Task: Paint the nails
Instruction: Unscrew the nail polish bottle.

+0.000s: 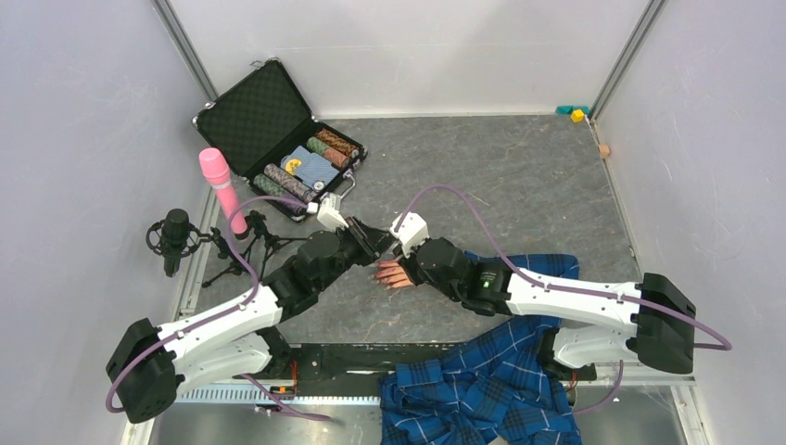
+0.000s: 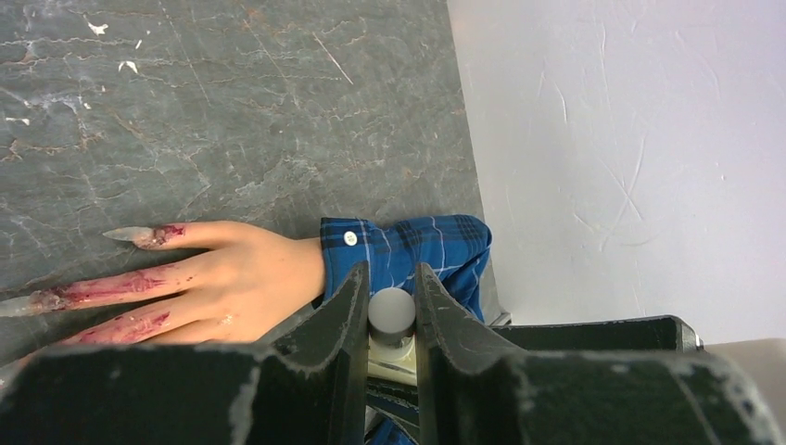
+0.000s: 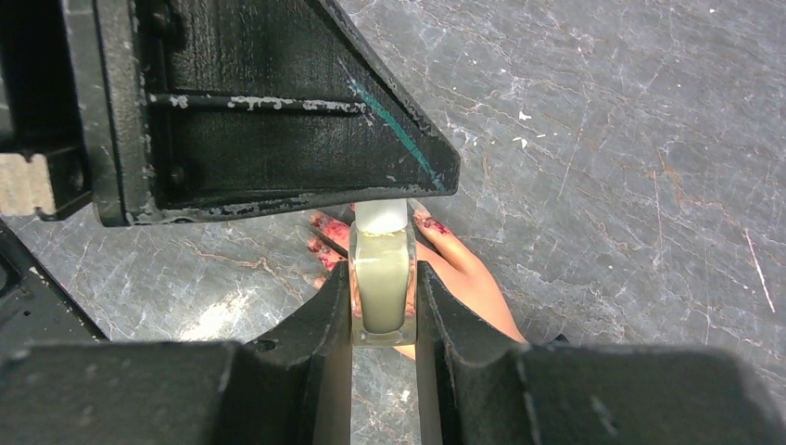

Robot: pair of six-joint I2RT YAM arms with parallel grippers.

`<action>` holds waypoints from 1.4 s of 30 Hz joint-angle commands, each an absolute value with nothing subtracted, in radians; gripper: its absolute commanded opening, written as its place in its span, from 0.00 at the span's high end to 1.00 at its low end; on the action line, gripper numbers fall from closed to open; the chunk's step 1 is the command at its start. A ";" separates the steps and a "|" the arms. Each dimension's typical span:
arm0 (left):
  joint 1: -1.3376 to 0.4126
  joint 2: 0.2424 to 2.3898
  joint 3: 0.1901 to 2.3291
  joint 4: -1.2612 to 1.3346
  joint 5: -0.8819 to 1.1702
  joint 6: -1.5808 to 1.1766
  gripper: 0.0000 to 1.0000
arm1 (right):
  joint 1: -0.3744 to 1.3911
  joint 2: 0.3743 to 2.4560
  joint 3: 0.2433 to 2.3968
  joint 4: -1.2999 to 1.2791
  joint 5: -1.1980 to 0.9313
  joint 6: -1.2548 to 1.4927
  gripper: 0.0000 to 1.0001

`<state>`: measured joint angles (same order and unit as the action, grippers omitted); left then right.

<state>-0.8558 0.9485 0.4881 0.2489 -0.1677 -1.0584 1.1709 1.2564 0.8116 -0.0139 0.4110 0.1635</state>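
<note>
**Cap-removal step, both grippers together above the mannequin hand [image 1: 394, 274].** The small clear bottle [image 3: 382, 301] is clamped between the narrow-set fingers of the right gripper [image 3: 383, 278]. Its white cap [image 2: 390, 313] is pinched by the left gripper [image 2: 390, 292], which is likewise closed down to the cap's width. Cap and bottle are seen touching; whether the thread is already loosened cannot be told.

The nails [image 2: 125, 234] are long, pale and pointed, with reddish smears on the fingers behind them. They lie on the grey table [image 1: 519, 176] directly beneath the grippers, with the tips toward 9 o'clock in the overhead view. The blue plaid sleeve [image 2: 408, 243] trails toward 3 o'clock.

The task is judged to be at an early stage. The cap must next be twisted and drawn off along the bottle's axis while the bottle is held steady, so that the brush can be brought to a nail.

Open room is offered from 12 to 2 o'clock of the hand. The left arm's side is bounded by an open case [image 1: 269, 130] at 10 o'clock and a microphone stand [image 1: 176, 236] at 9 o'clock. The near table edge lies close at 6 o'clock.
</note>
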 commanded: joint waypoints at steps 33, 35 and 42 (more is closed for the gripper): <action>-0.803 0.803 0.653 -0.005 0.247 -0.630 0.00 | 0.950 0.916 0.538 0.335 -0.231 0.249 1.00; -0.801 0.796 0.634 0.063 0.297 -0.644 0.00 | 0.941 0.908 0.520 0.375 -0.294 0.264 1.00; -0.799 0.776 0.606 0.138 0.344 -0.665 0.00 | 0.936 0.913 0.506 0.427 -0.355 0.282 1.00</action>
<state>-0.8043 0.7914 0.6136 0.0486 0.2779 -0.6853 0.9413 0.9283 0.5068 0.3111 -0.2661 0.2607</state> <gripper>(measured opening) 0.993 0.281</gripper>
